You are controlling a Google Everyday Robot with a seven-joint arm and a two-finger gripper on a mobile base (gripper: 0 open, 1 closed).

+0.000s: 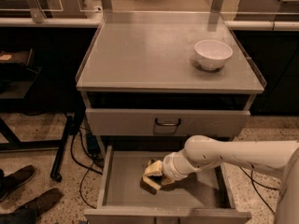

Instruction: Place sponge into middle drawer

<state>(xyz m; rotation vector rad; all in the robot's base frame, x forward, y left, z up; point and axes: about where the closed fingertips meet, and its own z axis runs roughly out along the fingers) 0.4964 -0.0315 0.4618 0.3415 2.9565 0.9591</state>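
White robot hand [154,175] low inside wide grey metal drawer [124,181], clenched on small green sponge [148,185]. Round white bowl [213,54] up on grey tabletop [145,55].

Nope, no readable text, labels or numbers anywhere here. The flat grey metal cabinet top [154,55], the round white bowl [213,54] at its far right and the closed grey drawer front with a dark loop handle [121,122] are all plain. Same for the white robot arm [233,153]. Its gripper [154,174] sits inside the open shallow grey metal drawer [124,178], right by the green sponge [149,185].
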